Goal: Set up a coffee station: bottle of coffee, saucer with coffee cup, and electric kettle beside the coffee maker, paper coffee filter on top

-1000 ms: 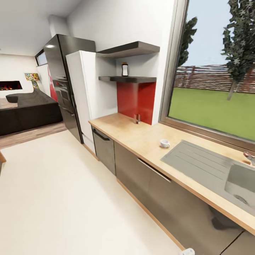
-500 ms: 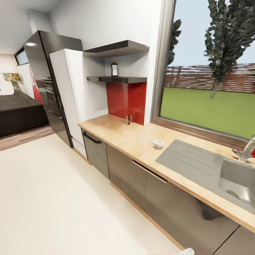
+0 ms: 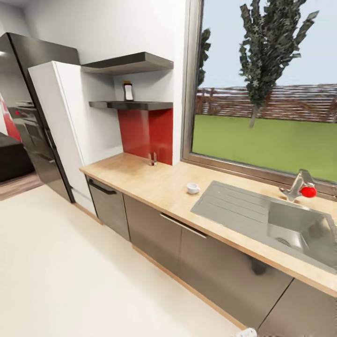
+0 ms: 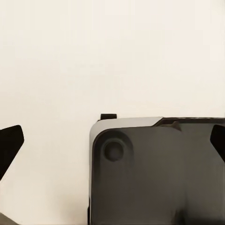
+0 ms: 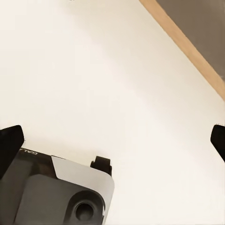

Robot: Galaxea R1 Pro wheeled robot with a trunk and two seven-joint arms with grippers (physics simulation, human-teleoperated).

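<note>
Coffee bottle (image 3: 128, 91) on shelf (image 3: 131, 105), cup (image 3: 192, 188) on countertop (image 3: 154, 180), both grippers' fingers wide.

You're looking at a steel sink (image 3: 299, 229) with ribbed drainboard (image 3: 229, 206), faucet (image 3: 296, 185) with red knob (image 3: 308, 191), red backsplash (image 3: 146, 133), white cabinet (image 3: 70, 126), black fridge (image 3: 32, 117), window (image 3: 267, 93) onto lawn.

Dark grey base (image 4: 154, 173) with rounded silver-edged corners
</note>
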